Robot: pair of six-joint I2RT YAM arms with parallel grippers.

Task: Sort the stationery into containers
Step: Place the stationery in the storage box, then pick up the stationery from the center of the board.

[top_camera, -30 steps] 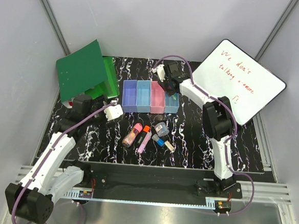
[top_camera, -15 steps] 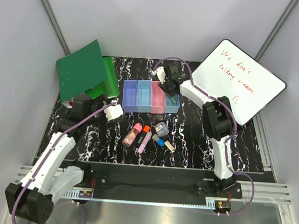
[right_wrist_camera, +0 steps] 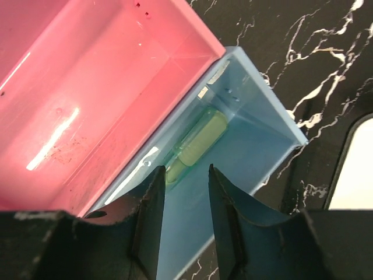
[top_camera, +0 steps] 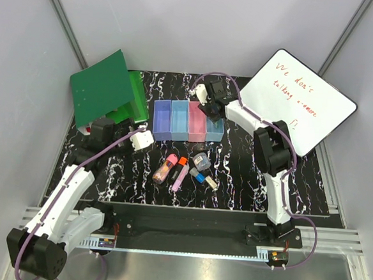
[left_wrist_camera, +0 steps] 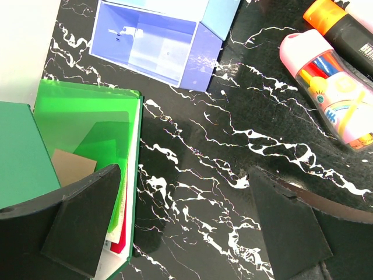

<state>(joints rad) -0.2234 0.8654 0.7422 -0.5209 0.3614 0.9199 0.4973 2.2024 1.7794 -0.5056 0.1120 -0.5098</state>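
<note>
Green plastic highlighter [right_wrist_camera: 195, 146]: lies flat in the end light-blue plastic bin [right_wrist_camera: 265, 143], beside the pink bin [right_wrist_camera: 87, 87], rear centre of the worktop [top_camera: 235, 175]. Right end effector [right_wrist_camera: 185, 184]: just above, fingers partly apart, empty. Left end effector [left_wrist_camera: 186, 224]: wide apart, empty. Risk: a finger snagging the bin wall would drag the joined row.

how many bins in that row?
4, joined in a row, left to right: purple-blue bin, light blue bin, pink bin, end light blue bin, which holds a green highlighter. None looks hidden.
</note>
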